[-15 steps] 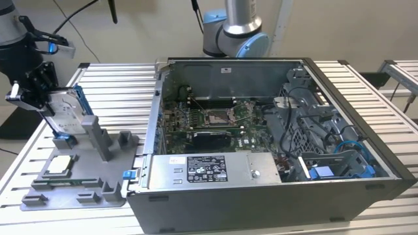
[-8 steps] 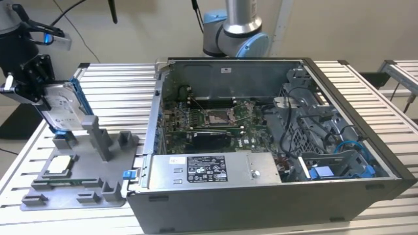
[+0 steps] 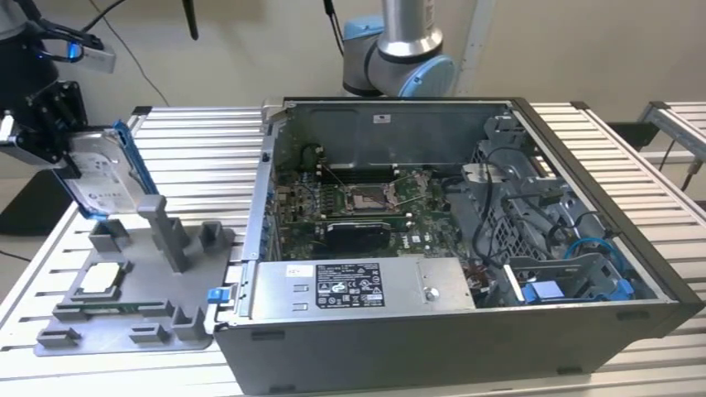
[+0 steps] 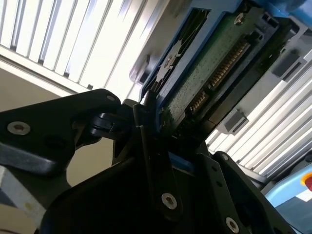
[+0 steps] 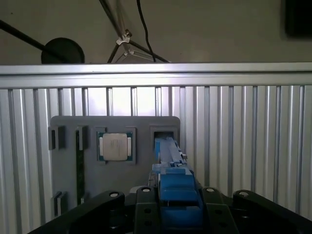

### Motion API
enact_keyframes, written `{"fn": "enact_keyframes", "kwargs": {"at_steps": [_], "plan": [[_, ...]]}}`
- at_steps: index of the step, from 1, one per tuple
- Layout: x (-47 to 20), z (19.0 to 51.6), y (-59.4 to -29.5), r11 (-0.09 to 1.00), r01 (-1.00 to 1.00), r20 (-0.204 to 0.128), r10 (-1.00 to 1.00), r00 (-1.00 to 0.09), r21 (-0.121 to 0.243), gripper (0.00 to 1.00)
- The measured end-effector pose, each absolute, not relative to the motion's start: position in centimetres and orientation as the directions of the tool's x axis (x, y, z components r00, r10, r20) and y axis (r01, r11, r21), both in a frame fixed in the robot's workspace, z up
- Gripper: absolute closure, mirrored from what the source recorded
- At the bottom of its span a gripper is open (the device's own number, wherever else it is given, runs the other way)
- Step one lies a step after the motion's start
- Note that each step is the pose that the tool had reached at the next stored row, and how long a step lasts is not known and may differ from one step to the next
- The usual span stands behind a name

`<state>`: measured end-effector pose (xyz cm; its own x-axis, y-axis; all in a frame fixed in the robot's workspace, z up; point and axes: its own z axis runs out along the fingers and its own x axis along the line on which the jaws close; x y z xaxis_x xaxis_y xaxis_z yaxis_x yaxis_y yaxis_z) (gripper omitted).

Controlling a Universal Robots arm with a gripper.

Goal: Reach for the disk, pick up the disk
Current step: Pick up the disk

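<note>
Jaws: closed on the disk (image 3: 102, 175), a black finger (image 4: 151, 161) pressed to its side.
Disk: between the jaws, tilted, label side facing the exterior camera. The second wrist view shows its green board (image 4: 209, 73) inside the blue frame. The first wrist view shows the frame's blue edge (image 5: 178, 195).
Holder: a grey slotted tray (image 3: 165, 318) just below the jaws. I cannot tell whether the disk's lower end touches it.
Chip: a square silver one (image 3: 99, 279) seated in the tray, below the jaws and apart from them.
Bench: ribbed aluminium slats (image 3: 204, 157) under the tray and behind the jaws, bright in both wrist views.
Computer case: open (image 3: 441, 347), well to the exterior view's right of the jaws, with circuit board (image 3: 364, 207) and power supply (image 3: 353, 289) showing.
Arm: its grey and blue base (image 3: 399, 58) stands behind the case.
Room: a plain beige wall (image 3: 243, 41) with dark cables (image 5: 141, 24) hanging in front of it.
Far right: a second slatted bench (image 3: 675, 116), well apart from the jaws.
</note>
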<state>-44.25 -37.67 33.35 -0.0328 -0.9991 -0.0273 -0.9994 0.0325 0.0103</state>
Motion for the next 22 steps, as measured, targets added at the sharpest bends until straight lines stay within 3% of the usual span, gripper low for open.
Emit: {"fn": "enact_keyframes", "kwargs": {"at_steps": [22], "plan": [[-44.3, 40.1, -37.7, 0.033, -0.999, -0.027, -0.999, -0.033, 0.011, 1.00]]}}
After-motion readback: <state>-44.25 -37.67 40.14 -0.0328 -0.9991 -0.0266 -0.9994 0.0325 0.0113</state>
